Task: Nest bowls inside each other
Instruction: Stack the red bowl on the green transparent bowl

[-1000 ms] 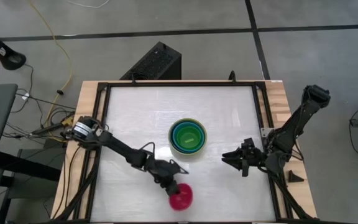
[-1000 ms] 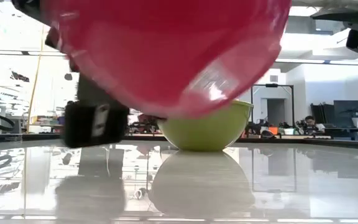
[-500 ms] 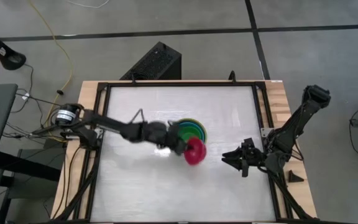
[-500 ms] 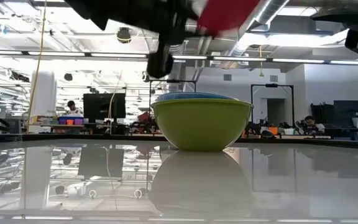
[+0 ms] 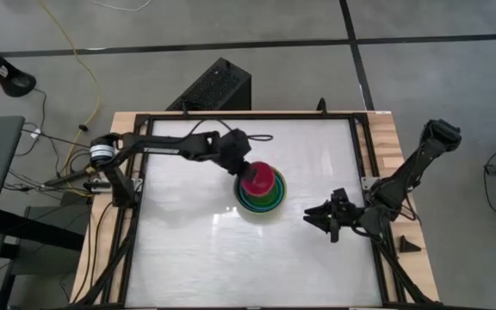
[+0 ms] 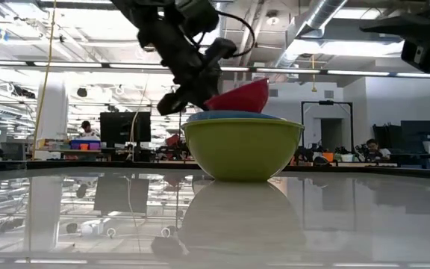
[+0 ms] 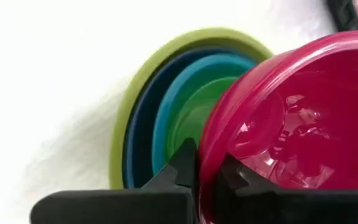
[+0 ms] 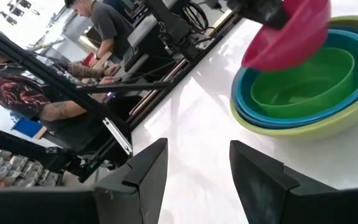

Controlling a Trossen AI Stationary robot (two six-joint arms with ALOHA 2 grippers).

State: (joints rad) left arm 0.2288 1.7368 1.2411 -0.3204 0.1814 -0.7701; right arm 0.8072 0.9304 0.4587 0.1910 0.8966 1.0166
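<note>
The bowls stand at mid table as a nested stack: olive-green outermost, then dark blue, teal and lime green. The olive bowl rests on its base on the white table. Over the stack hangs the magenta-pink bowl, tilted, with my left gripper shut on its rim. Its underside dips behind the stack's rim in the low view; I cannot tell whether it touches the bowls. My right gripper waits open to the stack's right, nothing between its fingers. My left gripper pinches the pink bowl's rim on the side toward the table's far left, one finger outside the wall and one inside. The fingers slant down from the far left. The bowl hangs tilted, its free side higher.
A black frame runs around the white table top, with wooden strips outside it. A black box sits beyond the far edge. People sit at desks beyond the table. Bare table lies near and left of the stack.
My left gripper has carried the pink bowl from near the table's near edge toward the far edge and up, swinging over the nested stack. Its wrist has tipped, and the bowl now hangs tilted above the lime bowl. My right gripper has stayed put.
</note>
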